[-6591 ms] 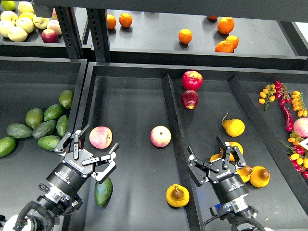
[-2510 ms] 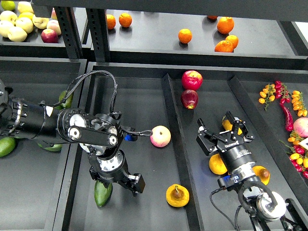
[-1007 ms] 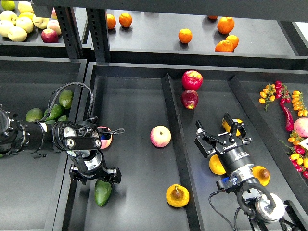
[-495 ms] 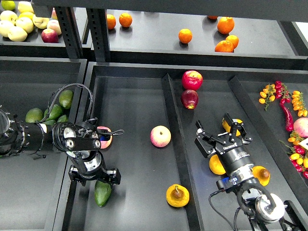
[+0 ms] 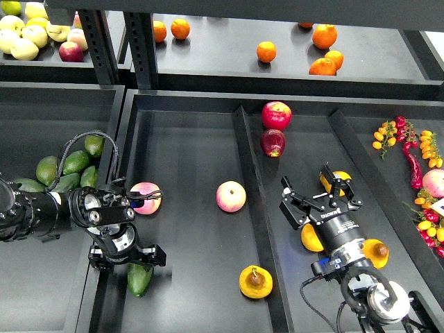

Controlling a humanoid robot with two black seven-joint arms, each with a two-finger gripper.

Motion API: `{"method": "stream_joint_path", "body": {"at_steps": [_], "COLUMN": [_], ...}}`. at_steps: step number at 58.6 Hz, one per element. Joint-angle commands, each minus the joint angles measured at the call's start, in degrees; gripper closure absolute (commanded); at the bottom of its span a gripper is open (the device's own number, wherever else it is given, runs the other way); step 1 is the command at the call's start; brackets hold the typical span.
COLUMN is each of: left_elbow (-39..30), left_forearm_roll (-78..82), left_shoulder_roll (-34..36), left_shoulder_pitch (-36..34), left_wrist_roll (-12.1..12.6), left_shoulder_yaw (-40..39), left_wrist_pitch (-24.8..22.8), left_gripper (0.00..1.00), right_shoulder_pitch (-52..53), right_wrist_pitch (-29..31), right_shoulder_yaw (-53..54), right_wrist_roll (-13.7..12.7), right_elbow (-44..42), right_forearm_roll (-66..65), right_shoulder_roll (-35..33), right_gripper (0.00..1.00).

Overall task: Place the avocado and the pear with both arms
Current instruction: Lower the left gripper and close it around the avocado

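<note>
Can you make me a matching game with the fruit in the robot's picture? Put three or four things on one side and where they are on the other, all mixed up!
Things:
1. avocado
2. pear
3. oranges
4. dark red apple

Places:
A. on the back shelf at the top
B. just under the left gripper
C. right below the bright red apple
D. alone at the bottom of the middle tray, near the divider

Pairs: 1-B, 2-D, 3-A, 4-C
</note>
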Motion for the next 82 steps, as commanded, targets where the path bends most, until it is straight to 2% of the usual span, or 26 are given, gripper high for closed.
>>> {"method": "stream_joint_path", "body": {"at_steps": [1, 27, 58, 82], "left_elbow": [-0.49, -1.28, -2.25, -2.16], "left_forearm_roll": [-0.08, -0.16, -0.08, -0.25], "left_shoulder_roll": [0.0, 0.0, 0.0, 0.0], "left_shoulder_pitch": [-0.05, -2.95, -2.51, -2.16], "left_wrist_roll": [0.0, 0.0, 0.0, 0.0], "left_shoulder_yaw": [-0.18, -0.18, -0.09, -0.62], "left_wrist_pitch": [-0.01, -0.01, -0.01, -0.01], "left_gripper": [0.04, 0.04, 0.04, 0.09], "right_shoulder_pitch": [0.0, 0.0, 0.0, -0.09], "right_wrist_pitch": [0.0, 0.0, 0.0, 0.0], "right_shoulder_yaw": [0.0, -0.88, -1.14, -1.67], "right_wrist_roll": [0.0, 0.0, -0.09, 0.0], "right_elbow": [0.0, 0.0, 0.0, 0.0], "right_forearm_roll": [0.0, 0.0, 0.0, 0.0], "right_shoulder_roll": [0.0, 0.0, 0.0, 0.0], "right_gripper": [0.0, 0.0, 0.0, 0.0]}}
